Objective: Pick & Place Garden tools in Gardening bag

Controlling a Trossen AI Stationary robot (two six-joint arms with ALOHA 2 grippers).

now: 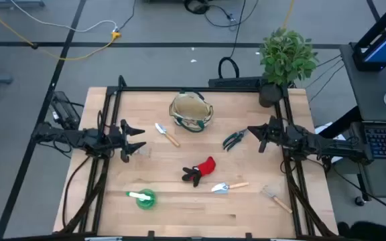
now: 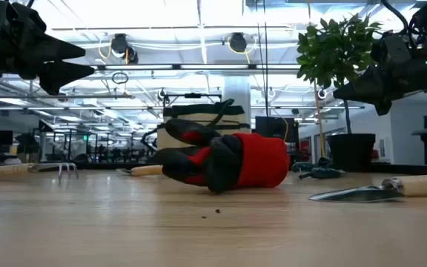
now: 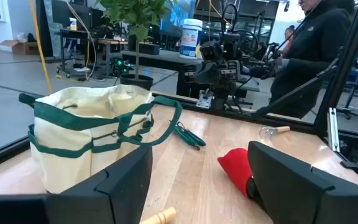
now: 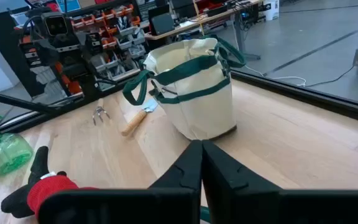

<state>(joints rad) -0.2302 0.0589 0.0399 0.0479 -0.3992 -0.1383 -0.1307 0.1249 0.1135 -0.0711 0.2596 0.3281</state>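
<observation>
Nearest the front edge of the table (image 1: 179, 207) we see the green-white round item (image 1: 143, 198) on the left and a wooden-handled rake (image 1: 274, 197) on the right, well apart from each other. Just beyond them lies a small trowel (image 1: 228, 187), its metal blade pointing toward the red-black glove (image 1: 201, 170), which rests near the table's middle; from the low view the glove (image 2: 224, 160) lies on its side with its dark fingers toward the left.

Farther back, we find the left gripper (image 1: 134, 140) hovering above the left side of the table with its jaws spread wide, holding nothing; its wrist view looks between the two dark fingers (image 3: 120, 180) toward the bag. On the opposite side the right gripper (image 1: 254, 133) hangs above the table with its fingers (image 4: 188, 168) pressed together and nothing between them.

Between the two grippers we see another wooden-handled hand tool (image 1: 166, 134) just left of centre and the dark pruning shears (image 1: 234, 138) just beside the right gripper.

Farthest back stands the gardening bag (image 1: 191, 111), upright, beige with green trim, its mouth open. Beyond it, at the right rear corner, is a potted plant (image 1: 286, 59).
</observation>
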